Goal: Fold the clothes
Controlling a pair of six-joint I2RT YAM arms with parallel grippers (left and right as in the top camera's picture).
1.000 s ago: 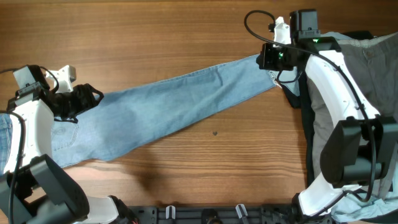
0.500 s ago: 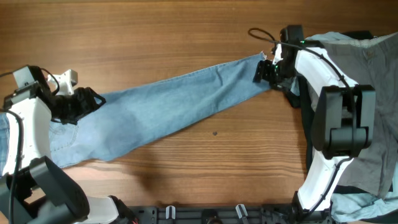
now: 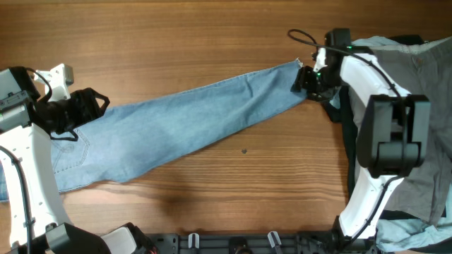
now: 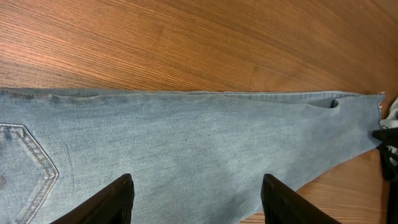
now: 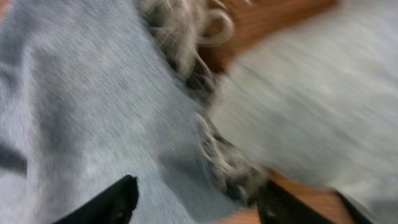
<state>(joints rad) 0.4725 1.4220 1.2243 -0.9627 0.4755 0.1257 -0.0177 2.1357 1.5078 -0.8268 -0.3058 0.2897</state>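
While both jaws gape, jeans lie outstretched.

This is looking like a robotics lab bench. The left arm and right arm, 2 in all, are standing at the near edge of a wood-grain worktop. A black mounting rail is running along that edge, a loose cable is looping above the worktop's far right, and a heap of garments is lying at its right end.

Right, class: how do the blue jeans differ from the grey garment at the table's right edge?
The jeans are light blue denim; the grey garment is plain grey. The jeans lie stretched flat across the table; the grey garment lies rumpled at its edge. Both are clothes not yet folded.
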